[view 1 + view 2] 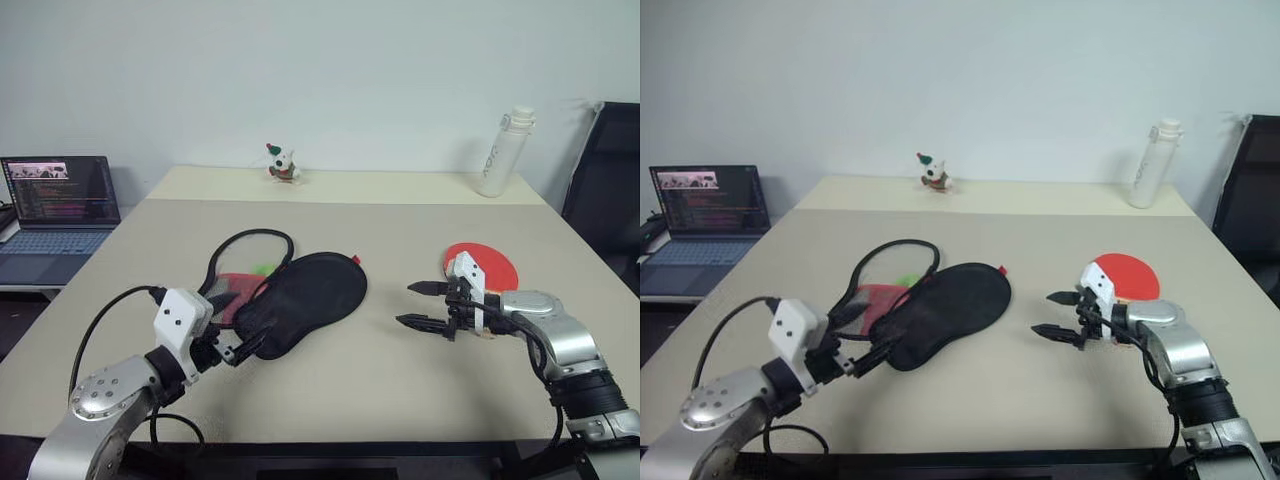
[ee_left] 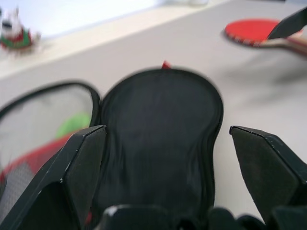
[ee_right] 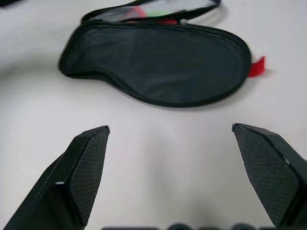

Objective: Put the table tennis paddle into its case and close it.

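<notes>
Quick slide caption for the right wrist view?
Open right gripper faces the black case, unzipped on the beige table.

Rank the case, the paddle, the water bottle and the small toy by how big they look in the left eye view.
1. case
2. paddle and water bottle: look alike; the bottle stands farther off, so unsure.
3. toy

I can read nothing here: the lettering down the tall white plastic bottle [image 1: 503, 152] and the lines on the open grey laptop's screen [image 1: 60, 188] are too small to make out.
</notes>
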